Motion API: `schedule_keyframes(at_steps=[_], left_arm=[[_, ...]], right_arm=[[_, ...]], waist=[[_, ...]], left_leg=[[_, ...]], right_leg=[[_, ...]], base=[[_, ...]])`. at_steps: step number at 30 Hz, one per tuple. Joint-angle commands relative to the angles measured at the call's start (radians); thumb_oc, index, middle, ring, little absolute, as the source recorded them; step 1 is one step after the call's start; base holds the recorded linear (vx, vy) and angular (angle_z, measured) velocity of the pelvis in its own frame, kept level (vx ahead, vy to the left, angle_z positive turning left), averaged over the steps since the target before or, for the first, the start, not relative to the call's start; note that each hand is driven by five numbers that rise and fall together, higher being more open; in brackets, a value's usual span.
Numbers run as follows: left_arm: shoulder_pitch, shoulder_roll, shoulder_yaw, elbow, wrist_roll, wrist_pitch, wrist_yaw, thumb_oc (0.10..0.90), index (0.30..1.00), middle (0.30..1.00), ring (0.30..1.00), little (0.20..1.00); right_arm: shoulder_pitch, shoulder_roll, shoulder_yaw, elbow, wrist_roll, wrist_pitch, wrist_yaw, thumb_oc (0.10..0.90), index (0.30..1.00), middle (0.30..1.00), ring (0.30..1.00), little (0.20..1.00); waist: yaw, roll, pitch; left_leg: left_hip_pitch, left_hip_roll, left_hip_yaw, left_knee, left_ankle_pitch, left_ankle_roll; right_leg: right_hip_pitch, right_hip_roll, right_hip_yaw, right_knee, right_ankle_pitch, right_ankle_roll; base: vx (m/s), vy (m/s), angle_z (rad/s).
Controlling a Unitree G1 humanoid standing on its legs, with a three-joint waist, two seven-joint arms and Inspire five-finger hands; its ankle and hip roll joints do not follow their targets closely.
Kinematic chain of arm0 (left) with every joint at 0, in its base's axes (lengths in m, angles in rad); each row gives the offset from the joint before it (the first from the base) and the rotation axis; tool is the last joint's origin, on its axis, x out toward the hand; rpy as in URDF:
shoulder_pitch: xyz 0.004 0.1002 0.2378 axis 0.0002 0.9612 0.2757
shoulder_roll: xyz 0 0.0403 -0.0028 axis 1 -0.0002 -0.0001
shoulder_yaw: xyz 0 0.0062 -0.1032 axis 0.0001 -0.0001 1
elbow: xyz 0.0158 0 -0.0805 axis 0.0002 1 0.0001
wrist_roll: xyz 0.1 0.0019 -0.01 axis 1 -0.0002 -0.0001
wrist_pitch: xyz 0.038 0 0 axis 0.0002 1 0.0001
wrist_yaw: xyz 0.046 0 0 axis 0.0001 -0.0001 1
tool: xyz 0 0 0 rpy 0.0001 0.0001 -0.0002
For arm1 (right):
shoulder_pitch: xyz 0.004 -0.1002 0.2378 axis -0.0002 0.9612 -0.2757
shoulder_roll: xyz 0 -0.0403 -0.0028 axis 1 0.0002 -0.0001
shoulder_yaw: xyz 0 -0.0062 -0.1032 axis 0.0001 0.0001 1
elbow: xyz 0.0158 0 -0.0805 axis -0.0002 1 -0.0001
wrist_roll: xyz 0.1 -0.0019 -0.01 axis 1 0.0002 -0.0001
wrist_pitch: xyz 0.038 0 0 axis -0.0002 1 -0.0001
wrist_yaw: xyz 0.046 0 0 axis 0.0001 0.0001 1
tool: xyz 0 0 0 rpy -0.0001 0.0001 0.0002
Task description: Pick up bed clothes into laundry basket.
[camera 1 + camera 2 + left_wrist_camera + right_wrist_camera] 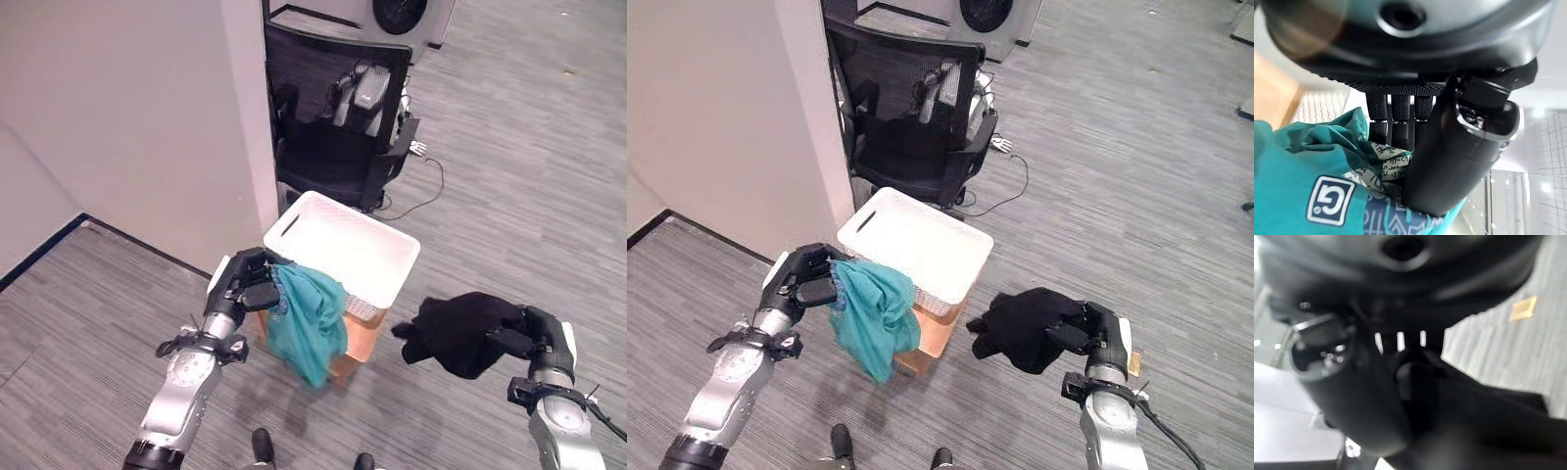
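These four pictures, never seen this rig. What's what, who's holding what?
It is a humanoid robot. Two pictures come from head cameras looking down; the other two sit on the wrists, right behind each hand. The left hand has its fingers curled on a teal garment hanging beside a white laundry basket. The basket rests on a brown box on the grey floor. The right hand grips a black garment. Behind stands a black office chair.
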Motion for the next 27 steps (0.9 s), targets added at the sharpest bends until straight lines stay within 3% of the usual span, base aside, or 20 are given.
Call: schedule_keyframes(at_steps=[1,10,12,13,15,22,27], left_arm=[[-0.046,0.004,0.041,-0.160,-0.045,-0.096,-0.048,0.400,0.300,0.300,0.300,0.300],[0.099,0.074,0.025,-0.238,-0.143,-0.080,-0.135,0.400,0.300,0.300,0.300,0.300],[0.107,0.074,0.022,-0.239,-0.148,-0.081,-0.133,0.400,0.300,0.300,0.300,0.300],[0.118,0.077,0.009,-0.237,-0.160,-0.081,-0.137,0.400,0.300,0.300,0.300,0.300],[0.125,0.078,-0.004,-0.229,-0.172,-0.078,-0.133,0.400,0.300,0.300,0.300,0.300],[0.095,0.112,-0.086,-0.216,-0.185,-0.078,-0.142,0.400,0.300,0.300,0.300,0.300],[0.073,0.131,-0.131,-0.213,-0.211,-0.075,-0.144,0.400,0.300,0.300,0.300,0.300]], right_arm=[[-0.111,-0.202,-0.146,0.018,-0.028,-0.113,-0.078,0.400,0.300,0.300,0.300,0.300],[-0.122,-0.560,-0.278,0.261,-0.024,-0.116,-0.083,0.400,0.300,0.300,0.300,0.300],[-0.126,-0.593,-0.290,0.269,-0.013,-0.122,-0.083,0.400,0.300,0.300,0.300,0.300],[-0.154,-0.669,-0.300,0.298,0.011,-0.129,-0.076,0.400,0.300,0.300,0.300,0.300],[-0.183,-0.740,-0.303,0.290,0.030,-0.135,-0.069,0.400,0.300,0.300,0.300,0.300],[-0.439,-0.990,-0.112,0.355,0.067,-0.149,-0.031,0.400,0.300,0.300,0.300,0.300],[-0.771,-1.063,0.162,0.391,0.075,-0.144,-0.029,0.400,0.300,0.300,0.300,0.300]], waist=[[0.025,-0.010,-0.057],[0.062,-0.039,-0.050],[0.065,-0.043,-0.050],[0.072,-0.054,-0.048],[0.081,-0.069,-0.047],[0.124,-0.112,-0.040],[0.149,-0.131,-0.037]], left_leg=[[0.075,0.061,-0.001,0.012,-0.077,-0.060],[0.058,0.033,-0.019,0.001,-0.093,-0.050],[0.054,0.030,-0.021,0.000,-0.088,-0.047],[0.054,0.027,-0.026,0.001,-0.095,-0.047],[0.050,0.025,-0.029,0.001,-0.096,-0.046],[0.033,0.023,-0.033,0.001,-0.095,-0.046],[0.028,0.021,-0.035,0.002,-0.094,-0.045]], right_leg=[[-0.020,-0.008,0.004,0.051,-0.030,0.036],[-0.034,-0.027,-0.018,0.059,-0.006,0.068],[-0.038,-0.030,-0.023,0.060,0.000,0.069],[-0.037,-0.033,-0.028,0.068,0.000,0.076],[-0.041,-0.033,-0.031,0.072,0.006,0.080],[-0.052,-0.032,-0.045,0.077,0.024,0.090],[-0.052,-0.030,-0.049,0.072,0.033,0.092]], base=[[0.03,0.100,0.01],[0.01,0.060,0.03],[0.00,0.037,0.03],[0.00,0.030,0.02],[0.01,0.028,0.03],[0.00,0.003,0.05],[0.00,0.001,0.01]])
